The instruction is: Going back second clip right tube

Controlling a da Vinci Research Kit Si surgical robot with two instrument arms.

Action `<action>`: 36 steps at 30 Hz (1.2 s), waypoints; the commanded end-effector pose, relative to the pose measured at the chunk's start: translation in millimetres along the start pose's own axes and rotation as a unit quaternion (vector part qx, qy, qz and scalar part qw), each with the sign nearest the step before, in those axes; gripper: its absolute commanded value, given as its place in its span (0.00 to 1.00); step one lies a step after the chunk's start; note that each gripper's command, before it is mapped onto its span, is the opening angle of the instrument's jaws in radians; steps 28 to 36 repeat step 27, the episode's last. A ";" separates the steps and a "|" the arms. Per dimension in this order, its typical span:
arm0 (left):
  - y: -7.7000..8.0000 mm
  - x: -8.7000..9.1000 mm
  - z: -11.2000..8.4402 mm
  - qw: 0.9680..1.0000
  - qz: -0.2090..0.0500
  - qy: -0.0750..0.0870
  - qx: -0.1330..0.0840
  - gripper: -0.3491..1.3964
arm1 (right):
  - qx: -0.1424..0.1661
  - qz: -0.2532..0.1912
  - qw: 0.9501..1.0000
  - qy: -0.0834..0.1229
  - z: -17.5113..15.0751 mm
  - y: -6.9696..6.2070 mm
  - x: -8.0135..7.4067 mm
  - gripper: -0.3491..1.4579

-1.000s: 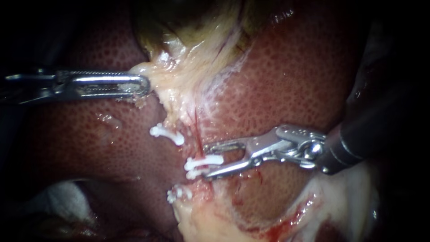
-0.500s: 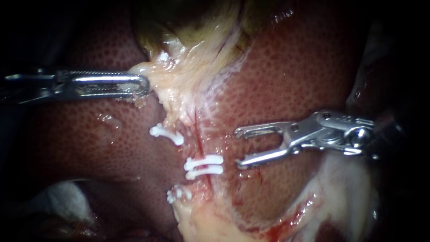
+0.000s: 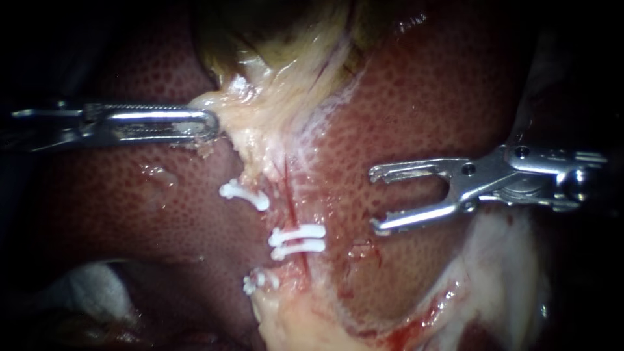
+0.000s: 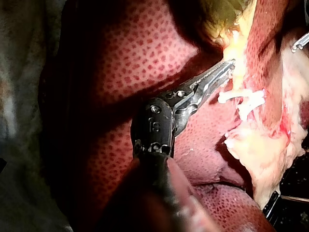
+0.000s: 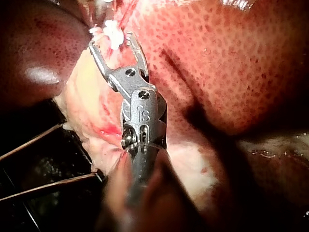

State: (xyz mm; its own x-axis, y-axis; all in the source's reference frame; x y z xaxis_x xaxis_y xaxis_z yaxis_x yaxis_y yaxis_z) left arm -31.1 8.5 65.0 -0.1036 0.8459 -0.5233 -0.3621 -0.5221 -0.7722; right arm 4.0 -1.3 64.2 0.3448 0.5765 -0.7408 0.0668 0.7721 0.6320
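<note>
White clips [image 3: 299, 232] ahead of right instrument [image 3: 374, 201] (apart)

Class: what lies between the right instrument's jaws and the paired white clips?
Only bare liver separates the right instrument, jaws open, from the clips; the endoscope view shows it.

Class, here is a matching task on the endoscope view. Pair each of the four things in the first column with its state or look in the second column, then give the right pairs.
Column one
1. left instrument
2. right instrument
3. pair of clips
4. liver

Column two
A. jaws open, holding nothing
B. jaws shut on pale tissue
C. white, lying side by side
D. dark red, speckled surface

Right pairs: 1-B, 2-A, 3-C, 4-D
</note>
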 end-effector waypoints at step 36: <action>-2.3 -3.0 8.1 1.000 0.008 -0.023 -0.007 0.00 | -0.002 -0.001 1.000 0.000 0.2 0.1 -0.3 0.47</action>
